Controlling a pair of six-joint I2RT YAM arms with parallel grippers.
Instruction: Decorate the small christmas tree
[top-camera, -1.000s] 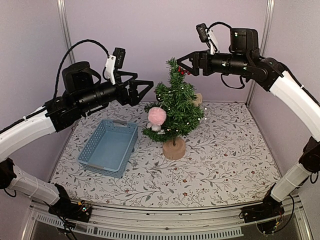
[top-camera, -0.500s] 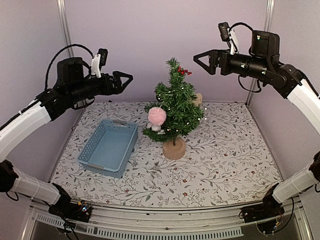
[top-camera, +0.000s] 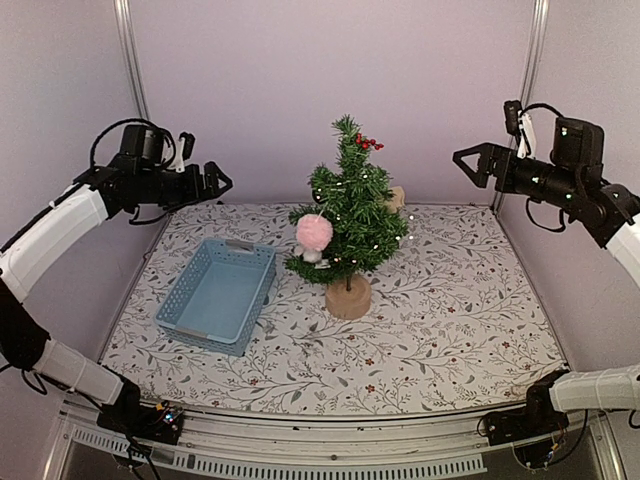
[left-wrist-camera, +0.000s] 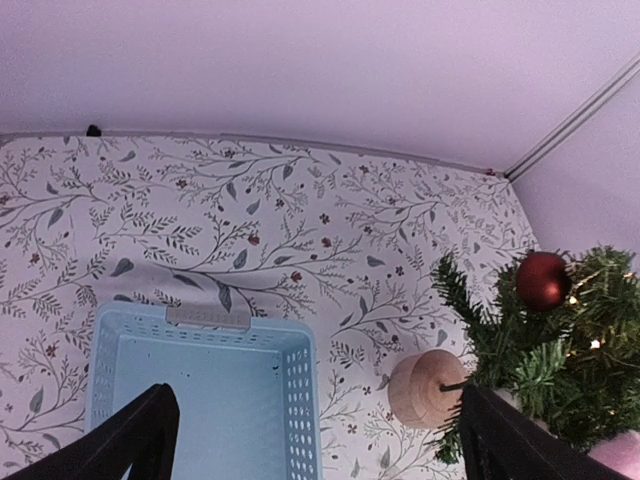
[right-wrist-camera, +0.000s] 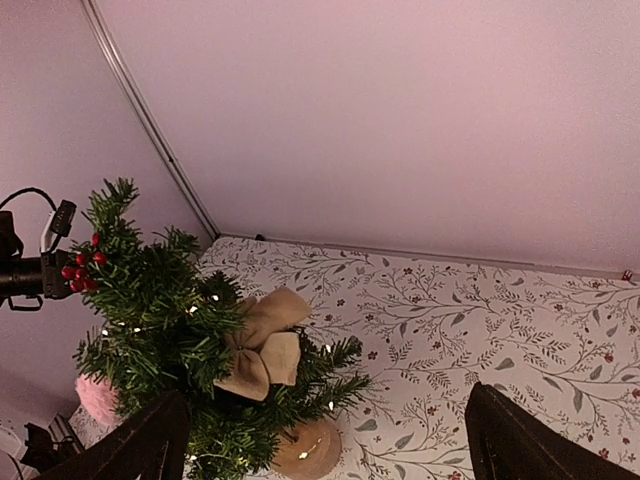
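from the top view, a plain lilac back wall (top-camera: 330, 70) fills twelve o'clock, matte and evenly lit. a silver corner post (top-camera: 131, 60) stands at eleven o'clock and a second post (top-camera: 537, 60) at one o'clock. beyond them, a left side wall (top-camera: 50, 90) closes nine o'clock and a right side wall (top-camera: 600, 60) closes three o'clock, both the same lilac. the table wears a white cloth (top-camera: 450, 300) printed with grey-green leafy sprigs and tiny red blossoms. an aluminium rail (top-camera: 330, 440) runs along the six o'clock edge. the light is soft and the shadows are faint.

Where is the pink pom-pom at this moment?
In the top view the pink pom-pom hangs mid-height on the tree, on its side facing the blue basket, above and left of the wooden base.
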